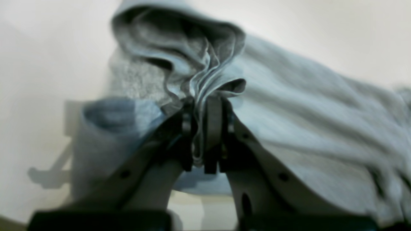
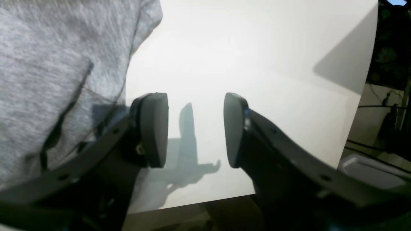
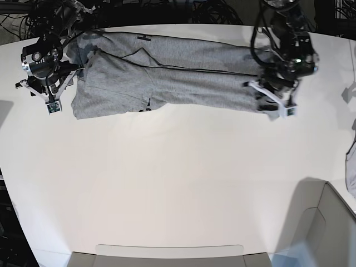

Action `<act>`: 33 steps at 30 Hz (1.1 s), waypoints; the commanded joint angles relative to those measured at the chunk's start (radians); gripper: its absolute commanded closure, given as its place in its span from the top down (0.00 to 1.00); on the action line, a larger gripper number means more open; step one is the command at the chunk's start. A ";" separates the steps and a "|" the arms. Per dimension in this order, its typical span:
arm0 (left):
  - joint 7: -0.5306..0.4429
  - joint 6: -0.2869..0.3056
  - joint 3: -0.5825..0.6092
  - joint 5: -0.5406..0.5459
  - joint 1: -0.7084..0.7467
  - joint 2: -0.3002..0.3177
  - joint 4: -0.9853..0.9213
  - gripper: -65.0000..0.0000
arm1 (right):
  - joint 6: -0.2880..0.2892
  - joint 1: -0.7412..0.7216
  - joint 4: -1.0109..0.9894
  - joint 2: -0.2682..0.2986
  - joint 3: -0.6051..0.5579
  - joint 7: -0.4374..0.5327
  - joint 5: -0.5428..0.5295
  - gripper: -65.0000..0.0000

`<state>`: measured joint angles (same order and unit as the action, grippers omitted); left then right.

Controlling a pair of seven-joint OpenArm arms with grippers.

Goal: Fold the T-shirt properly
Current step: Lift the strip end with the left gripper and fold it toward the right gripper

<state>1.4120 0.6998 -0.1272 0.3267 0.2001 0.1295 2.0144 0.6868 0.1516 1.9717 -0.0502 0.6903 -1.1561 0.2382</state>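
Note:
The heather-grey T-shirt [image 3: 167, 78] lies folded into a long band across the far side of the white table, with dark lettering showing near its far edge. At the band's right end, my left gripper [image 3: 266, 100] is shut on the cloth. In the left wrist view that gripper [image 1: 202, 107] pinches a bunched fold of the T-shirt [image 1: 305, 122], which drapes away to the right. My right gripper [image 3: 47, 83] hovers at the band's left end. In the right wrist view it [image 2: 196, 128] stands open and holds nothing, with the T-shirt [image 2: 48, 80] lying beside its left finger.
A grey bin [image 3: 334, 222] stands at the near right corner and a flat grey tray rim [image 3: 167, 253] lies along the near edge. A strip of paler cloth [image 3: 351, 167] hangs at the right border. Cables lie beyond the table edge [image 2: 356, 128].

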 commanded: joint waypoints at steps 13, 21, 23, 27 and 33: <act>-0.016 -0.002 0.255 0.010 -0.018 -0.149 0.019 0.00 | 0.011 -0.010 0.013 0.008 -0.001 0.012 -0.001 0.43; -0.016 -0.002 0.320 0.010 -0.020 -0.166 0.015 0.00 | 0.011 -0.010 0.011 0.008 -0.002 0.012 -0.001 0.43; -0.016 -0.002 0.323 0.010 -0.020 -0.166 0.015 0.00 | 0.011 -0.010 0.011 0.008 -0.002 0.012 -0.001 0.43; -0.016 -0.002 0.332 0.010 -0.049 -0.164 0.010 0.00 | 0.011 -0.010 -0.007 0.008 -0.004 0.012 -0.001 0.43; -0.016 -0.002 0.435 0.009 -0.078 -0.161 -0.002 0.00 | 0.011 -0.010 -0.042 0.008 -0.004 0.012 -0.001 0.43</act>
<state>1.3937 0.6998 0.3016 0.3130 0.1287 -0.0227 1.9976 0.6868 0.1516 1.9148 -0.0505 0.6865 -1.1553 0.2378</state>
